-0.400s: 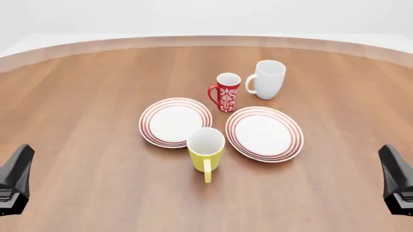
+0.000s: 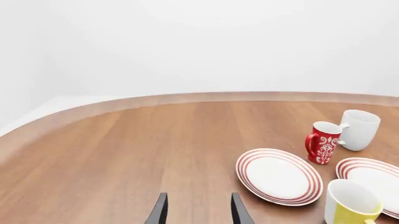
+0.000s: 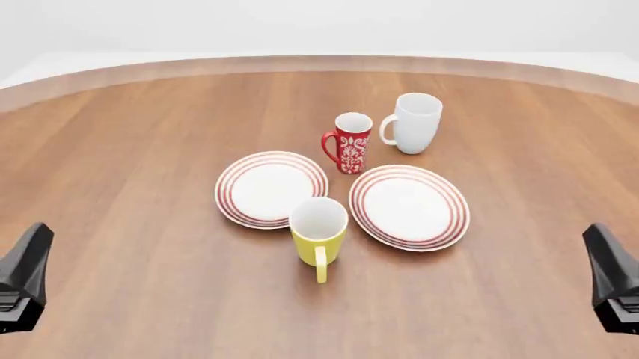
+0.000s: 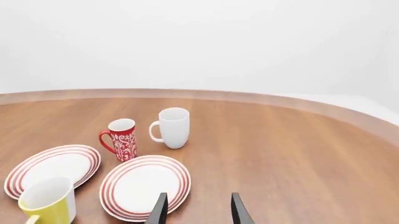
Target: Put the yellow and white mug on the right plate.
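Observation:
The yellow and white mug (image 3: 319, 232) stands upright on the table, its handle toward me, just in front of the gap between the two plates. It also shows in the left wrist view (image 2: 352, 207) and the right wrist view (image 4: 46, 205). The right plate (image 3: 409, 207) lies empty just right of the mug, and shows in both wrist views (image 4: 143, 186) (image 2: 374, 179). My left gripper (image 3: 25, 273) (image 2: 198, 212) is open and empty at the near left. My right gripper (image 3: 609, 273) (image 4: 198, 210) is open and empty at the near right. Both are far from the mug.
The left plate (image 3: 271, 189) lies empty beside the right one. A red-and-white patterned mug (image 3: 349, 142) and a larger white mug (image 3: 412, 122) stand behind the plates. The table's curved far edge (image 3: 319, 63) runs across the back.

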